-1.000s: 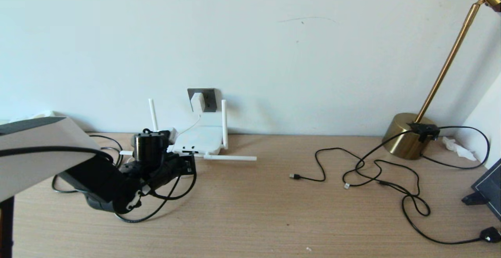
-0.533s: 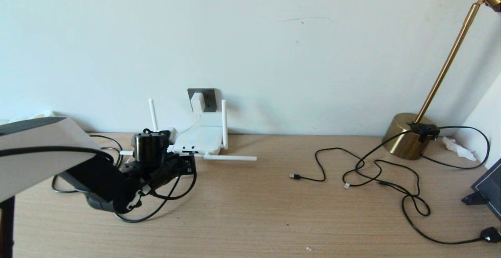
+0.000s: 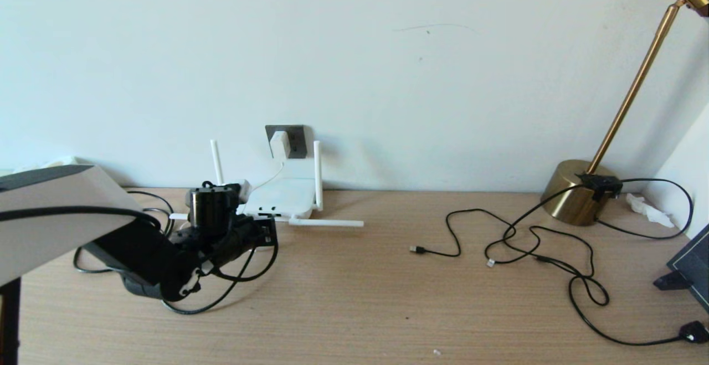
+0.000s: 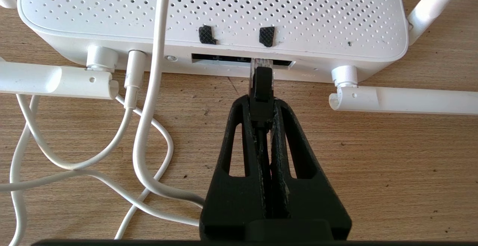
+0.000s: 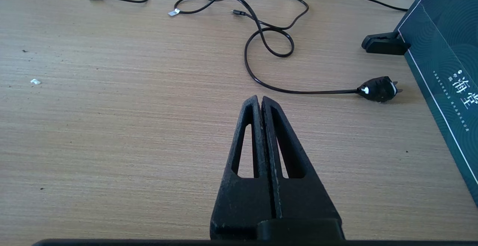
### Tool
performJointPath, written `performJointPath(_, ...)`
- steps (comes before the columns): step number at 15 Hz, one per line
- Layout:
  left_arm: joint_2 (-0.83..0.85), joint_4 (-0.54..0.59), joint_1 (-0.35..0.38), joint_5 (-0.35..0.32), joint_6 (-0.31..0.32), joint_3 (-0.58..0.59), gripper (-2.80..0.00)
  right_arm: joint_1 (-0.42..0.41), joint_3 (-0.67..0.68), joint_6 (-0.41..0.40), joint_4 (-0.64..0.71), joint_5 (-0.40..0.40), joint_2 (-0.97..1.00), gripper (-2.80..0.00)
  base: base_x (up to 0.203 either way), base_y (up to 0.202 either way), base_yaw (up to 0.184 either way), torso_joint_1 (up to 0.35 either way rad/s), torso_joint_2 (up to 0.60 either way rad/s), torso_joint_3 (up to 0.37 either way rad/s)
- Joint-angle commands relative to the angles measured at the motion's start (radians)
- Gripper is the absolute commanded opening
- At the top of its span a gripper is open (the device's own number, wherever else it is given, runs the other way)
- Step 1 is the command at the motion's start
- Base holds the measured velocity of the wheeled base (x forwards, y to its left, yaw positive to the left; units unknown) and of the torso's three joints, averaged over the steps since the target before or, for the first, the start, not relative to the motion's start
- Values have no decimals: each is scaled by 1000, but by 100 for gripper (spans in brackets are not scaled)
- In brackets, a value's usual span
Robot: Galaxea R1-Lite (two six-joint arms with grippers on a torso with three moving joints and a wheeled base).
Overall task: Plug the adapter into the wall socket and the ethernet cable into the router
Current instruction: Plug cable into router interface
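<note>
**Ethernet plug lined up nose-first with the router's port strip**

The ethernet cable [image 4: 262, 85] is ending in a small black plug with a clear tip, and that tip is sitting right at the mouth of the dark port strip on the router [image 4: 224, 11]; whether it is already seated or only touching the opening is not clear. The plug's long axis is running straight out from the fingertips toward the port edge, roughly square to that edge, so the coming push looks like a straight drive forward along the same line. The left gripper [image 4: 262, 106] is clamping the plug narrowly between its two fingers, with the cable trailing back between them. In the head view the left gripper [image 3: 260, 232] is working just in front of the router [image 3: 282, 196], which is lying on the wooden table [image 3: 360, 298] below the wall socket [image 3: 296, 138].

The adapter [image 3: 279, 143] is already sitting in the wall socket, its white cord dropping to the router.

The right gripper [image 5: 261, 102] is hanging idle over bare table, fingers pressed together on nothing, well apart from the router.
</note>
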Motion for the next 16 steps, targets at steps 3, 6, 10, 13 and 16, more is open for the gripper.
performJointPath(3, 2, -5, 4, 1, -1, 0, -280, 0, 0, -1, 1, 0, 2, -280, 0, 0, 0, 0, 0, 0)
performJointPath(6, 2, -5, 6, 1, -1, -1, -280, 0, -1, -1, 1, 0, 2, -280, 0, 0, 0, 0, 0, 0)
performJointPath(10, 6, -4, 9, -5, -1, -8, -280, 0, -1, -1, 1, 0, 2, -280, 0, 0, 0, 0, 0, 0)
performJointPath(13, 8, -4, 12, -7, -1, -11, -280, 0, -1, -1, 1, 0, 2, -280, 0, 0, 0, 0, 0, 0)
performJointPath(16, 8, -2, 14, -7, -1, -17, -280, 0, -1, -1, 1, 0, 2, -280, 0, 0, 0, 0, 0, 0)
